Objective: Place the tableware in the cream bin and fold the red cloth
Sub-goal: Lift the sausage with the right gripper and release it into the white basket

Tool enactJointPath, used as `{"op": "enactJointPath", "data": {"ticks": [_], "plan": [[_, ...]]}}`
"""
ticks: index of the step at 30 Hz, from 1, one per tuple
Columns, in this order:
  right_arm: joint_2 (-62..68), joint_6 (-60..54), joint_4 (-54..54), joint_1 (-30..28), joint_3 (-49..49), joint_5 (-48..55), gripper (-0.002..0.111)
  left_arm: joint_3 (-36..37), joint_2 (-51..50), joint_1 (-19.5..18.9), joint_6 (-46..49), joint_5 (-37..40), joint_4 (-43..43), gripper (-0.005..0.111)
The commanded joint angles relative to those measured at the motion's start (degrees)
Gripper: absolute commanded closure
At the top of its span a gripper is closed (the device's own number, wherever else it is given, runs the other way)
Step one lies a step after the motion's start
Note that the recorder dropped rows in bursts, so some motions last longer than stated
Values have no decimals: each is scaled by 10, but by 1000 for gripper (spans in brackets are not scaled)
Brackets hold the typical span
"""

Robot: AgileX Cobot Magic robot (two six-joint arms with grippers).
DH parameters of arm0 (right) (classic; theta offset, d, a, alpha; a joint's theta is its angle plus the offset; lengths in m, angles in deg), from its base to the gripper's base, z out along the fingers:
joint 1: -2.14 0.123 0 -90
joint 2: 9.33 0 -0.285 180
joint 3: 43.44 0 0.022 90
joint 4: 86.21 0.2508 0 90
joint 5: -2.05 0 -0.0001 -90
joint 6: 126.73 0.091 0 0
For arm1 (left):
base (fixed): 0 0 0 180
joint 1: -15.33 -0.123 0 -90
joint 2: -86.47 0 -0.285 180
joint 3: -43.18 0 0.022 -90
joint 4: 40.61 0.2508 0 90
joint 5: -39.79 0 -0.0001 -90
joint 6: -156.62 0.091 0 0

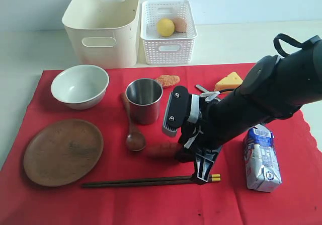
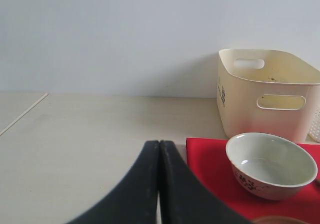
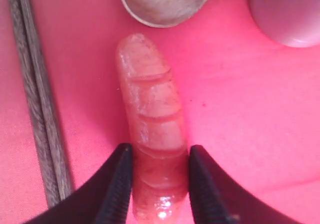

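My right jaws pinch one end of a glossy reddish-brown scored sausage (image 3: 152, 124), one on each side and touching it, while it lies flat on the large bright red fabric cloth (image 1: 126, 205). My right arm (image 1: 271, 89) reaches in over the cloth from the right. My left jaws are pressed together on nothing, over the pale bare surface (image 2: 75, 134) just beside a corner of the cloth.

The sausage sits between the round bowl end of the brown wooden spoon (image 1: 133, 129) and the pair of dark gold-tipped chopsticks (image 1: 146, 181), which lie along the near edge. The steel cup (image 1: 144, 100) stands upright beside the spoon's handle. The pale white-green ceramic bowl (image 1: 79, 86) and the round brown wooden plate (image 1: 63, 152) rest on the left part of the cloth, apart from each other. A silver knife (image 1: 200, 88) shows only its end behind my arm.

The large cream plastic bin (image 1: 103, 23) stands behind the cloth at the back left, just beside a smaller white lattice basket (image 1: 168, 46) holding a yellow lemon (image 1: 165, 27) and a brown egg (image 1: 179, 24). A yellow cheese wedge (image 1: 229, 81) and a blue-white milk carton (image 1: 261, 158), lying on its side, rest on the right.
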Motion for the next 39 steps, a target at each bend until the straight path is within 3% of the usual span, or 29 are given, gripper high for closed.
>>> {"op": "enactJointPath", "data": {"ticks": [1, 9, 16, 22, 31, 39], "plan": [[-1, -4, -20, 2, -1, 0, 108, 0, 2, -2, 0, -2, -3, 107], [-13, -3, -34, 2, -1, 4, 108, 0, 2, -2, 0, -2, -3, 107], [-98, 14, -34, 2, -1, 53, 108, 0, 2, -2, 0, -2, -3, 107], [-135, 44, -21, 2, -1, 32, 108, 0, 2, -2, 0, -2, -3, 107], [-135, 44, 170, 2, 3, -202, 108, 0, 2, -2, 0, -2, -3, 107], [-119, 61, 192, 2, 58, -292, 108, 0, 2, -2, 0, -2, -3, 107]]}}
